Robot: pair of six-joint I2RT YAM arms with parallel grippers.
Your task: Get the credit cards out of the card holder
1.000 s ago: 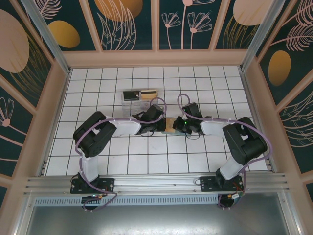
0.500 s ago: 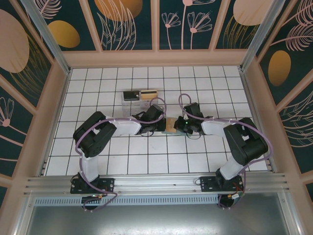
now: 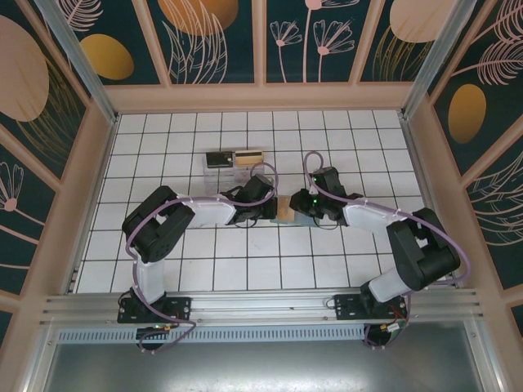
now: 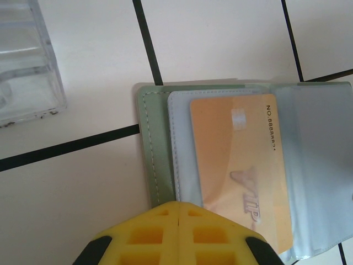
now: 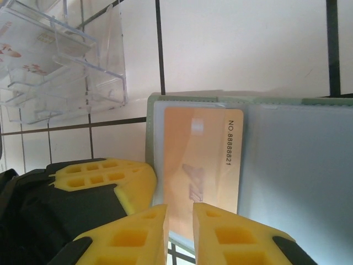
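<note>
The left pincer (image 4: 177,212) is cut off by the lower edge of its wrist view. Its yellow fingertips are pressed together, and the near rim of the card holder (image 4: 150,143) is hidden beneath them, so contact cannot be judged. A clear plastic box (image 4: 25,61) is cropped at the upper left corner. The holder is laid open on the surface just right of that box, and its right panel is cut off by the frame. One tan-gold credit card (image 4: 237,165) is tucked under a translucent sleeve on the holder. Its lower left corner is covered by the fingertips, and its printed number is partly blurred.

In the right wrist view the right pincer (image 5: 181,212) is slightly spread, and the card's near end runs into the narrow gap between its tips. Whether the card is touched cannot be told.

From above, the holder is mostly hidden between the two pincers near the middle of the surface (image 3: 212,261), and little more than a tan patch is seen there.

The surface is laid with white tiles and dark joints and is framed in pale wood. It is enclosed by dark teal wall panels (image 3: 204,33) with gold and pink plant motifs. A metal rail (image 3: 261,306) runs along the near edge.

Two arms, two pincers, one holder, one box and one card in the holder are counted. A dark and a tan rectangle in the box are too small to identify.
</note>
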